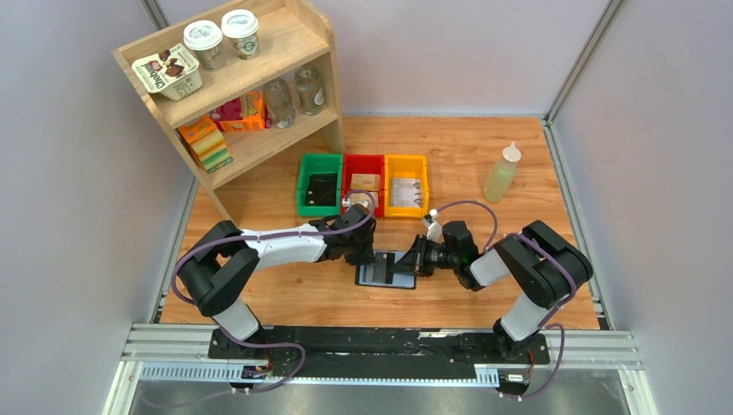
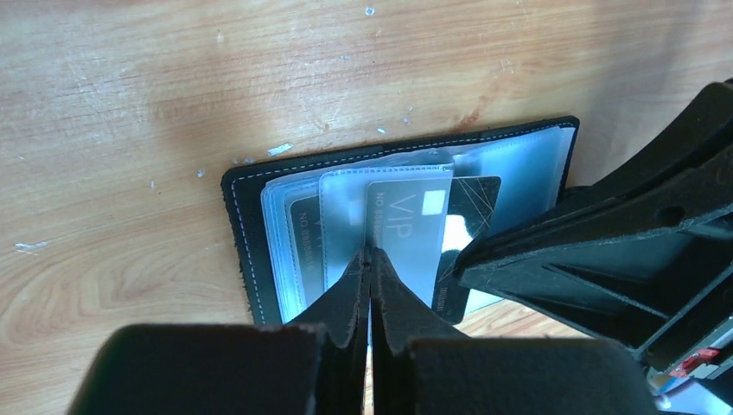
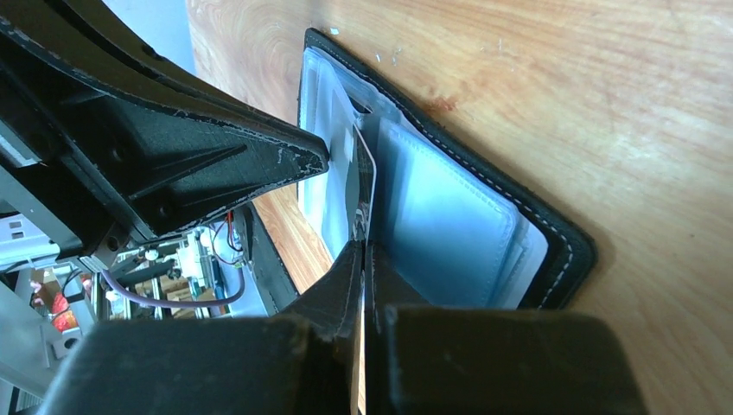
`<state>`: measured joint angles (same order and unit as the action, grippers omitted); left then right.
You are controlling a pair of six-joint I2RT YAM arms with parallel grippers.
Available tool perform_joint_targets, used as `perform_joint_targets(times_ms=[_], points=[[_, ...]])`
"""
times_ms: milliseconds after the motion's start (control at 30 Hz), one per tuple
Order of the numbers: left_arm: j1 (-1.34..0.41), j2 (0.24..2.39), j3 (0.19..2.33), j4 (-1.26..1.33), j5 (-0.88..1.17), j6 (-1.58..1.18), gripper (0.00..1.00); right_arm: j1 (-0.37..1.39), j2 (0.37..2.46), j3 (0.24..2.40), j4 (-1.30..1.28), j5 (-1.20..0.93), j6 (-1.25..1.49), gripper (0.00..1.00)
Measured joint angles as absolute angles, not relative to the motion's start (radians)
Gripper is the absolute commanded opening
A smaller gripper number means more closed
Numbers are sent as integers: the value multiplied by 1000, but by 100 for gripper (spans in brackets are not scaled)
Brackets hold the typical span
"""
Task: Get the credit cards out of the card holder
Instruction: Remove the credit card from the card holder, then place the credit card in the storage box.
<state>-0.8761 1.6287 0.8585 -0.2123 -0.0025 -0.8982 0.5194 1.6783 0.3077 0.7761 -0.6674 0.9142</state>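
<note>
The card holder (image 1: 380,275) lies open on the wooden table, its clear sleeves facing up, between both grippers. It also shows in the left wrist view (image 2: 238,225) and in the right wrist view (image 3: 562,251). My left gripper (image 1: 370,252) is shut, and its tips (image 2: 368,257) rest on the sleeve pages over a dark "VIP" credit card (image 2: 402,225). Another card (image 2: 302,233) sits in a sleeve further left. My right gripper (image 1: 418,258) is shut on the edge of a dark credit card (image 3: 363,203) that sticks partly out of its sleeve (image 2: 475,203).
Green (image 1: 320,183), red (image 1: 363,177) and yellow (image 1: 405,183) bins stand in a row behind the holder. A squeeze bottle (image 1: 502,173) stands at the back right. A wooden shelf (image 1: 233,86) with cups, boxes and bottles stands at the back left.
</note>
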Motion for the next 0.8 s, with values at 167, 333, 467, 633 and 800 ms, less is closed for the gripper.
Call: perform_joint_targets(times_ms=[167,333,467,633,800], points=[[-876,1635,857,-203,-4,-944,0,506,1619,308,684,-654,894,0],[-876,1635,850,-188,-8,-974,0,466,1528,307,540,-640,873,0],[-876,1634,845,-179,-9,-986,0,448,1401,307,386,-609,836,0],[-876,1610,817,-152,-14,-982,13,445,1159,326,122,-533,759,0],[-876,1531,793,-155,-38,-937,35,444,967,410,-135,-485,676,0]])
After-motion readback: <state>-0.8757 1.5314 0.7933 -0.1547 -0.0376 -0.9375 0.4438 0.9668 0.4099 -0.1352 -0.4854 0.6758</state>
